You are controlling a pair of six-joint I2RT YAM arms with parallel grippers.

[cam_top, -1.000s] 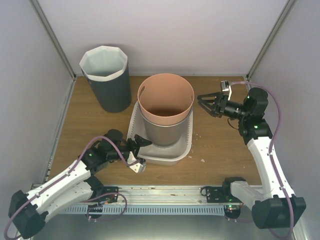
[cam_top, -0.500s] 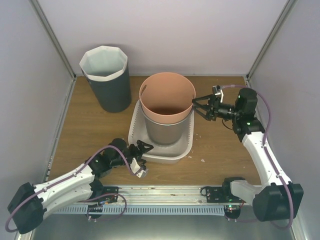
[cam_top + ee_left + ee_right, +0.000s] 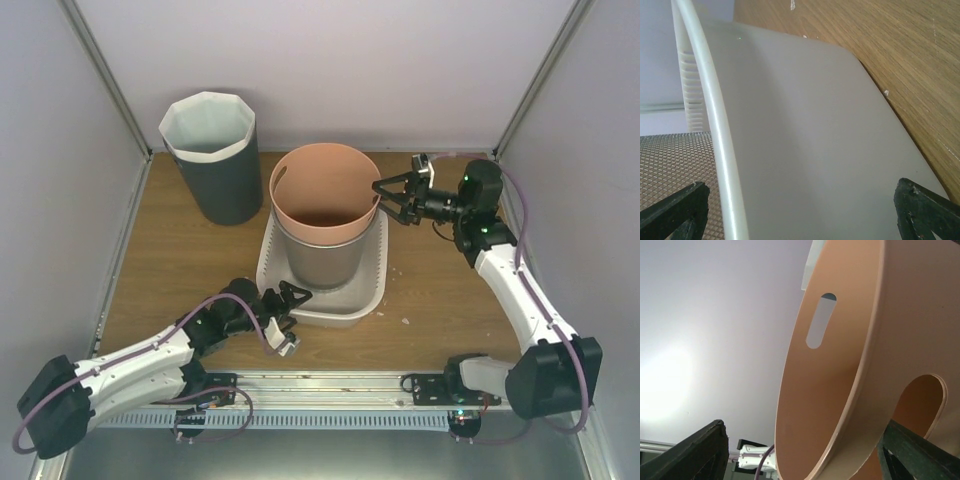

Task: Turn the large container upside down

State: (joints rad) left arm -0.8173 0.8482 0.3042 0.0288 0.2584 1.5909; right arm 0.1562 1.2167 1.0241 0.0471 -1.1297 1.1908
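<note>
The large container (image 3: 322, 190) is an orange round bin with handle slots. It stands upright, leaning a little to the left, nested in a grey mesh bin (image 3: 318, 262) inside a white tray (image 3: 372, 285). My right gripper (image 3: 385, 200) is open, its jaws astride the orange rim at the right side; the rim (image 3: 860, 370) runs between the fingers in the right wrist view. My left gripper (image 3: 290, 297) is open at the tray's near left wall (image 3: 805, 150), its jaws either side of the tray rim (image 3: 720, 150).
A dark grey bin with a white liner (image 3: 213, 155) stands at the back left. White walls enclose the wooden table (image 3: 450, 290) on three sides. Small white crumbs (image 3: 405, 320) lie right of the tray.
My right gripper has moved left and closed in on the orange rim, which has shifted left. My left gripper has moved down at the tray's near wall.
</note>
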